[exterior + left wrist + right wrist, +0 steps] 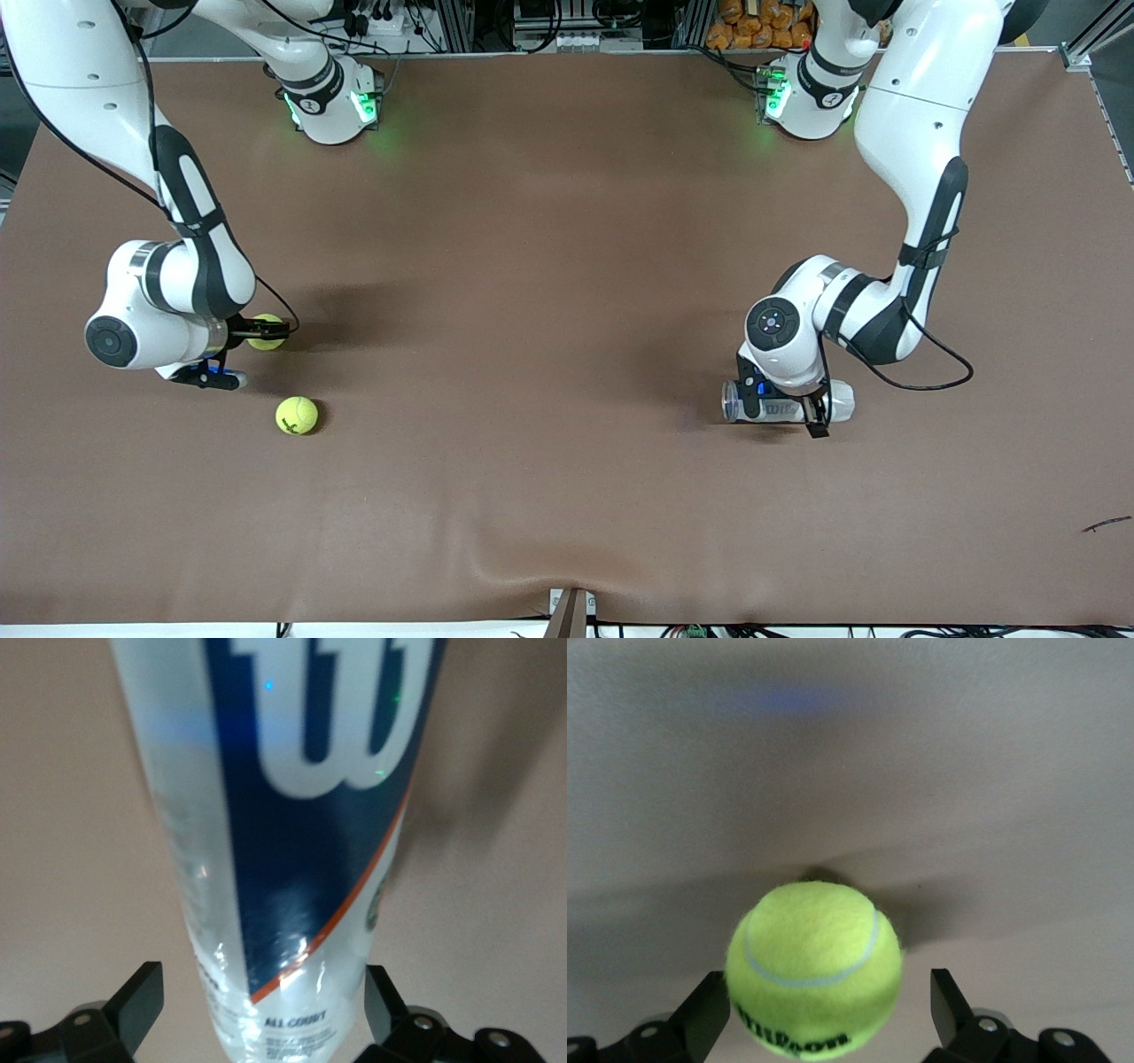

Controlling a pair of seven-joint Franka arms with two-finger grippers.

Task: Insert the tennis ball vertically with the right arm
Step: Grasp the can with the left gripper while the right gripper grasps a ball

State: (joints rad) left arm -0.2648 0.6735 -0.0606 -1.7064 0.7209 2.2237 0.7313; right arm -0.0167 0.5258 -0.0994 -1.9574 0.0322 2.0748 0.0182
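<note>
The right gripper [257, 334] is down at the table [549, 354] with its fingers spread wide around a tennis ball [815, 968]. There's a gap on one side, so it isn't squeezing the ball. A second ball [297, 415] sits on the table just nearer the camera than the first. Well apart from the first ball, toward the left arm's end, the left gripper [802, 412] straddles a clear can [292, 842] lying on its side, fingers wide and not pinching it.
</note>
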